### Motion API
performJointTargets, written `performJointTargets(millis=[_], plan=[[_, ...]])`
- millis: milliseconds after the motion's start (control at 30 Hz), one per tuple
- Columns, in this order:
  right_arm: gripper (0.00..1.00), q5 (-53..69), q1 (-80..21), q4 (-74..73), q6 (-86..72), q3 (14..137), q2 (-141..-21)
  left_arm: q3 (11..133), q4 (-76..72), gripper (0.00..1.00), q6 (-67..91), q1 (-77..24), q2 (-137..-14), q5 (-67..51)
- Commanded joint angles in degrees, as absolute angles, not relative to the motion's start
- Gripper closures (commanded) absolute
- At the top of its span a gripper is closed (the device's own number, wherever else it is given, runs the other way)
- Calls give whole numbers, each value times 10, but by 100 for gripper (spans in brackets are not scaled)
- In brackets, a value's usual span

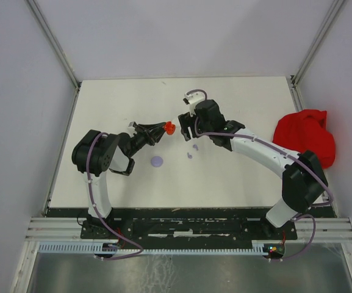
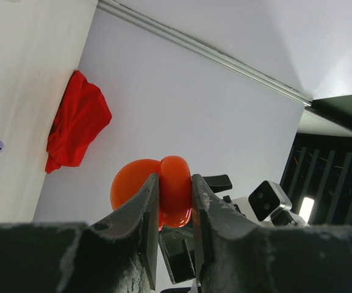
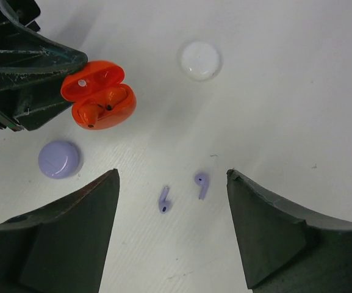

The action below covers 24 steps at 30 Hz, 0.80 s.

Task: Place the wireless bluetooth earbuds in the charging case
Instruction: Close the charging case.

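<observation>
Case work, mid-air. The left gripper (image 1: 163, 129) pinched the red charging case (image 3: 99, 96) across its base, with its fingers (image 2: 144, 210) pressed against both flanks. The lid was hinged open and the inside faced the right gripper (image 3: 172, 174). The likely reason for this hold: lifted clear of the table (image 1: 237, 177) and tipped toward the partner arm, the case offered its wells for loading from the other side. Two red, dark-tipped shapes appeared to sit in the wells, probably the red pair, though this could not be confirmed.

The right gripper hung above the table with its fingers spread wide and nothing between them. Beneath that gap lay the purple earbuds (image 3: 164, 199), two pieces near each other but apart, both flat on the surface. Despite their position inside the gap, the arm was level with the held case, not lined up to pick one of them.

A purple disc (image 3: 58, 159) sat beside one right finger, on the side toward the left gripper and below the held case. A white disc (image 3: 200, 60) lay ahead of the fingertips, well apart from them. A red cloth (image 1: 307, 137) lay far from both grippers. White earbuds were not found in any view.

Risk noted: the pieces were tiny and low-lying, so a pinch could skid off them.
</observation>
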<state>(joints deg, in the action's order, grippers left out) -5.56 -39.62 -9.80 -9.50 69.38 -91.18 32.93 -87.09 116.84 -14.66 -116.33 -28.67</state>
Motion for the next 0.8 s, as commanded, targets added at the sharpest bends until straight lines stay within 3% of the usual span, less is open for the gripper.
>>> performJointTargets(millis=[0,767], plan=[[21,-37,-395,-178,-118,751,-931,335,-973,97,1130,-148,-1156,-302],[19,-26,-395,-171,-115,782,-984,343,-917,97,1104,-154,-1152,-306]])
